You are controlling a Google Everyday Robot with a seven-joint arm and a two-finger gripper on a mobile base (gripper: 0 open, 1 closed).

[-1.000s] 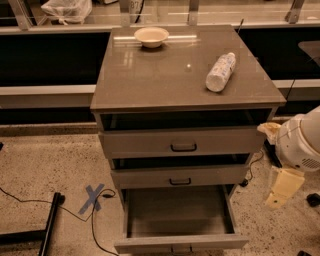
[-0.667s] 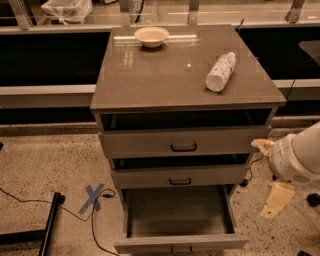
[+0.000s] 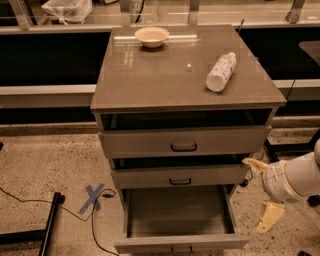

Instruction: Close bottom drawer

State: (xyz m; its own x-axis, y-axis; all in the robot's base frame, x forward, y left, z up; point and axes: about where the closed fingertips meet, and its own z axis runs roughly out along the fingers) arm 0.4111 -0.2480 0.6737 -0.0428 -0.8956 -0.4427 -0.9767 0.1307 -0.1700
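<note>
Plainly, the bottom drawer (image 3: 150, 244) stands pulled far out. The gripper (image 3: 254, 196) hangs just beside it, jaws spread, probably lining up a push.

We are seeing a grey-taupe cabinet (image 3: 165, 80) with a glossy top. Its bottom drawer (image 3: 180, 212) is showing a plain grey tray and a small dark handle on its taupe front. At the lower right of the frame we are finding the gripper (image 3: 253, 195), its two cream-yellow fingers (image 3: 270, 217) standing apart beside a white rounded arm (image 3: 296, 177). On the cabinet top we are noting a cream bowl (image 3: 152, 36) and a white bottle (image 3: 221, 72) with a pale printed label. The floor (image 3: 50, 160) is showing beige speckled with dark and light flecks, and at the lower left we are noticing a blue tape cross (image 3: 93, 197) and a thin black cable (image 3: 30, 201). A white bag (image 3: 67, 9) is showing at the upper left.
</note>
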